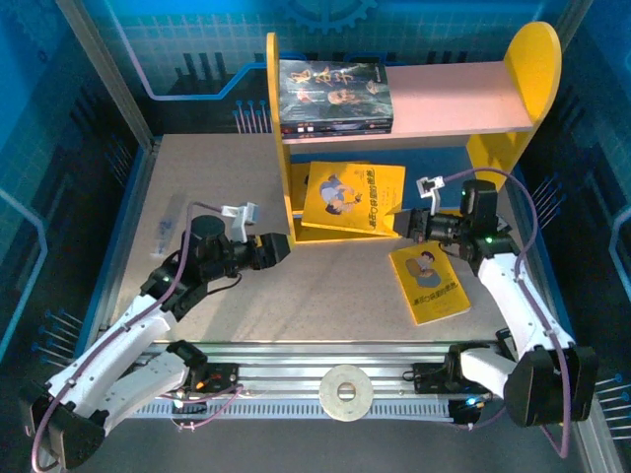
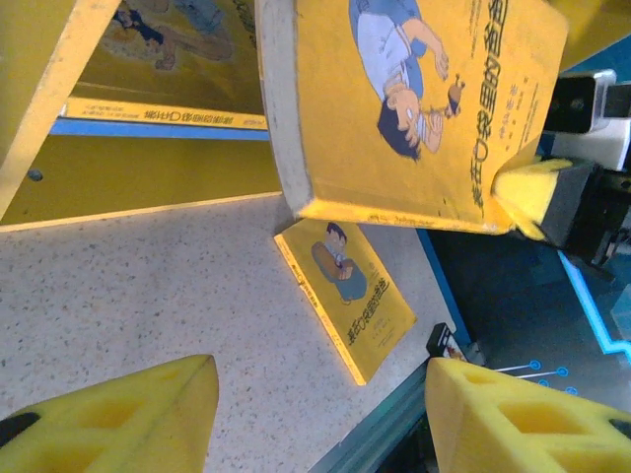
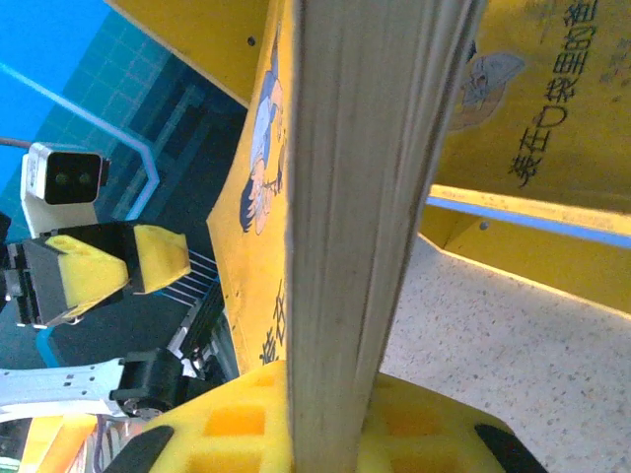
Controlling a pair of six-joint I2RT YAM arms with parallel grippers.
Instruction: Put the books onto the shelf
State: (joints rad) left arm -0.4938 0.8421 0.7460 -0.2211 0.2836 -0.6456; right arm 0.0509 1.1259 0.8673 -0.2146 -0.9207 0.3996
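Speckled desk (image 1: 325,286), blue panels (image 1: 197,39) around. Right hand (image 1: 402,223) clamps a yellow book (image 1: 353,200) by the shelf (image 1: 444,113); left hand (image 1: 281,248) gapes, empty.

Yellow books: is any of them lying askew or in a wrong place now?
Yes. The tilted yellow book sticks out of the front of the shelf, slanted, with its corner clamped in the right gripper. The second yellow book lies flat on the table, outside the shelf.

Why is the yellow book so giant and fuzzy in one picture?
Right wrist view: the held book is very near the lens, so its page edge looks huge and soft; left wrist view: the lying book is sharp; top external view: even light.
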